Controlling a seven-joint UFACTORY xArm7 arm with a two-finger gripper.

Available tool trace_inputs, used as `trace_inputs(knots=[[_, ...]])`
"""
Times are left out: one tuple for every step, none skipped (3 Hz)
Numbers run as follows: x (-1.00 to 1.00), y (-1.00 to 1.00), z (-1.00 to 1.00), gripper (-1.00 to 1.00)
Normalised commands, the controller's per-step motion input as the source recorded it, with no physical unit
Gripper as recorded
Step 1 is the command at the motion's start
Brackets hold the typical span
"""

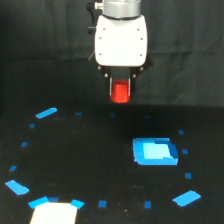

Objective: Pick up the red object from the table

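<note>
red block [120, 93] sits between the end effector [120, 89] fingers, clamped on both sides, all of it showing under the white housing [121, 41]

block looks well clear of the desk [90, 150] — it's up against the dark backdrop, nothing under it touching. can't see a shadow to confirm the gap, so that's a read from its position in the exterior view

end effector: closed on the red block, block upright, no visible tilt

rest of scene: flat blue tape square on the desk, lower and toward the exterior view's right, well apart from the arm. small blue tape marks [46, 113] scattered around in a rough ring. white patch [54, 213] at the bottom edge, can't tell what it is

step: I'd call this the lift/hold phase, grasp done, pick basically complete

next: just hold grip steady, avoid jerky motion; block is small and held only at its sides, so a slip is the main risk
</note>
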Motion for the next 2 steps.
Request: trace_inputs(knots=[[-0.2, 0.07, -0.4, -0.81], [-0.14, 0.16, -0.28, -1.0]])
